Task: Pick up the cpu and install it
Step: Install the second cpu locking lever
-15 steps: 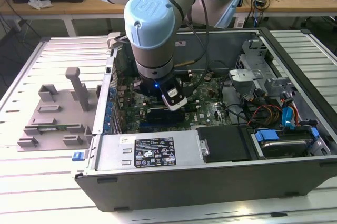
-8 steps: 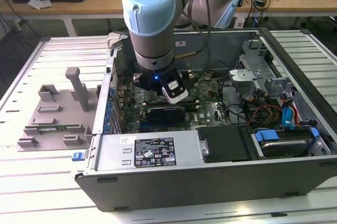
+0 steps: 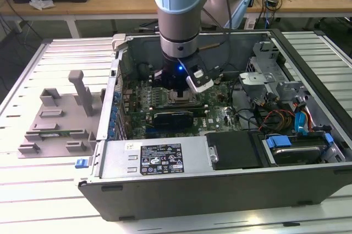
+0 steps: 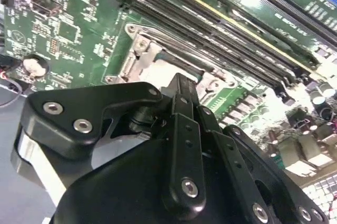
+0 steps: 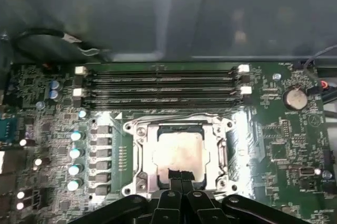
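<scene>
Silver cpu (image 5: 179, 153) sits in socket (image 5: 138, 153) under gripper (image 5: 181, 177).

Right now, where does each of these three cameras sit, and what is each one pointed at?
Exterior view: off the arm, above the table, looking down into the open computer case; the arm and its gripper show over the motherboard.
First wrist view: on the arm, facing the socket with the cpu in it; the gripper shows at its edge.
Second wrist view: on the arm, looking along the gripper's black linkage at the socket.
Both wrist views share the socket and memory slots.
</scene>
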Robot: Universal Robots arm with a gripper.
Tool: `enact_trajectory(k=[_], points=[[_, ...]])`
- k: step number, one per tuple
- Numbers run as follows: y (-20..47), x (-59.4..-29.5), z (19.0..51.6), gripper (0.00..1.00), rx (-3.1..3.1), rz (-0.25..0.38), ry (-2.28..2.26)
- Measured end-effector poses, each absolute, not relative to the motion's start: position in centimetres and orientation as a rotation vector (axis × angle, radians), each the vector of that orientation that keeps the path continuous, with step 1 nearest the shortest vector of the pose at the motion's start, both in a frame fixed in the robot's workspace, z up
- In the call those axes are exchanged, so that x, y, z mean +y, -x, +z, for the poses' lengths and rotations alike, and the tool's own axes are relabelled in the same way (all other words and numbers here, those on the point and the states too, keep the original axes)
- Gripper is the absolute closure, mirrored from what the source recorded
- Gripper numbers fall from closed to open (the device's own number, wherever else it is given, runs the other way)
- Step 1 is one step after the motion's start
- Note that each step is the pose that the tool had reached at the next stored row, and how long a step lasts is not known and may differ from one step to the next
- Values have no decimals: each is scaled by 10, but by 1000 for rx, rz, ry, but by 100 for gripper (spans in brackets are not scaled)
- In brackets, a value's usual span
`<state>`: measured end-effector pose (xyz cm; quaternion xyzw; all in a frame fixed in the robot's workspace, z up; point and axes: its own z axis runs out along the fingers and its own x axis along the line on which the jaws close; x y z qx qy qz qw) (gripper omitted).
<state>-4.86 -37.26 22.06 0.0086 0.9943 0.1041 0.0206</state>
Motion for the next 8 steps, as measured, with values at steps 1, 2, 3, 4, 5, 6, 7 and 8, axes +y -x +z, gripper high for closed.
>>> enact_trajectory(k=[1,2,3,4,5,6,7,8], points=[[47,-370,225,89,3083,323,-27],[47,-365,235,89,3083,323,-26],[47,-365,235,89,3083,323,-27],[47,-365,235,89,3083,322,-27],[47,-365,235,89,3083,322,-27],[47,-365,235,89,3083,323,-27],[47,-365,235,89,3083,322,-27],[47,-365,235,89,3083,322,-27]])
